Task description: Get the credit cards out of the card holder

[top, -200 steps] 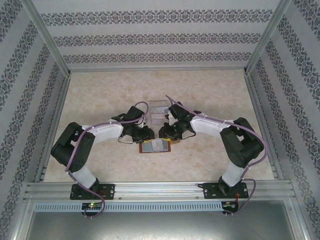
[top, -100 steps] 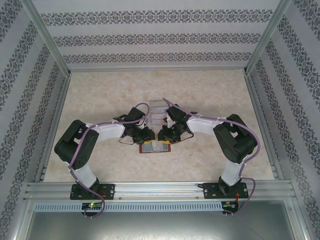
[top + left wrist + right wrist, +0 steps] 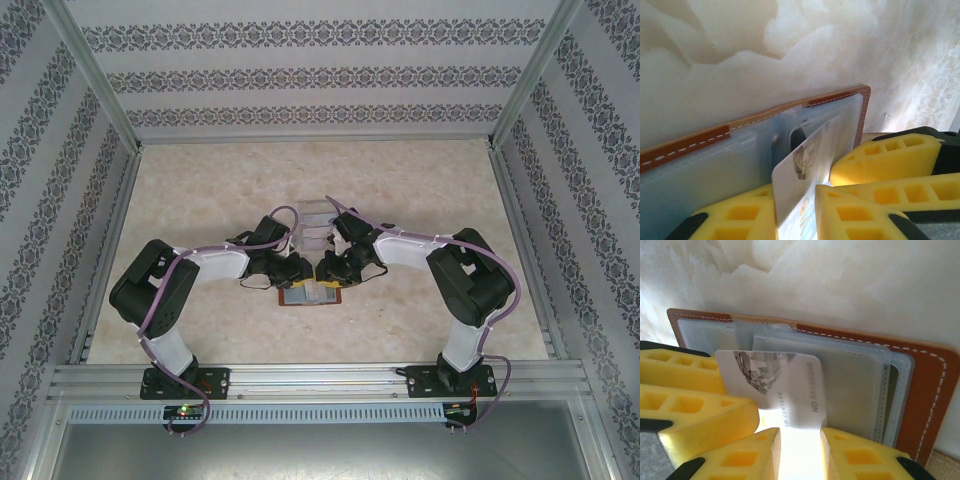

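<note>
pale bench (image 3: 420, 200). left tool (image 3: 795, 197) closing on a card (image 3: 775, 375), partly out of the holder (image 3: 920, 370) ahead; right tool (image 3: 800, 440) grip unclear. next: draw it clear.

A clear plastic box (image 3: 316, 214) sits mid-way on the pale marbled desk (image 3: 200, 190), inside damask-striped walls (image 3: 320, 70) and aluminium rails (image 3: 320, 378).

The table (image 3: 200, 200) is viewed from above and behind the arm bases (image 3: 185, 380), looking down toward its far edge, from far enough that nearly the whole top is taken in. Each wrist camera is set very close to the open card holder (image 3: 685, 147) and is aimed past its own yellow fingers (image 3: 735, 217). The card holder is shared by all three views. The pale card (image 3: 775, 380) is shared by both wrist views.
</note>
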